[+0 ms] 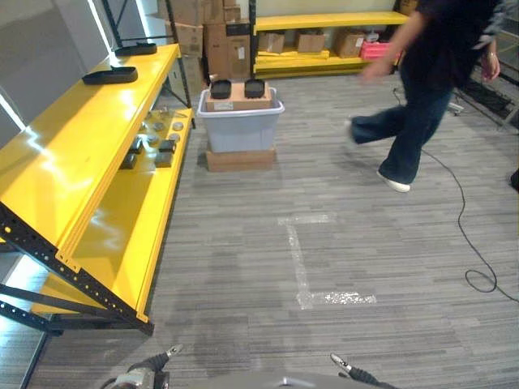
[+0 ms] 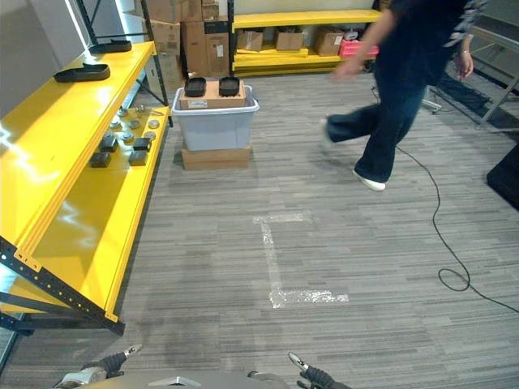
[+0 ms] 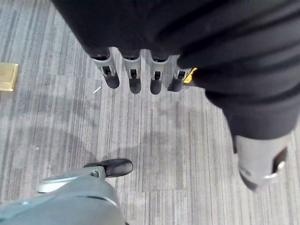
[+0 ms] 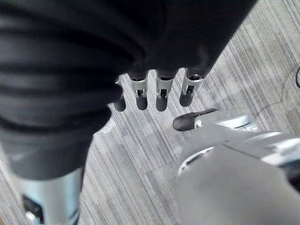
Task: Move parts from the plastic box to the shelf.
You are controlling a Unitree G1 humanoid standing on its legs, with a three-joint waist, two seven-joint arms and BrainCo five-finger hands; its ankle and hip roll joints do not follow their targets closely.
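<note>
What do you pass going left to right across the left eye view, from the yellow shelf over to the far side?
Yellow shelf → small parts on its lower level → grey plastic box → white tape mark on the floor → walking person.

Both eye views look down and forward from the robot's head over the grey floor [image 1: 243, 267], sharing the yellow shelf [image 1: 89, 154] on the left, the plastic box [image 1: 240, 126] farther ahead and a walking person [image 1: 422, 73], from slightly offset positions. The left wrist view looks from very close along the left hand [image 3: 140, 77] straight down at the floor. The right wrist view does likewise along the right hand [image 4: 154, 93].
</note>
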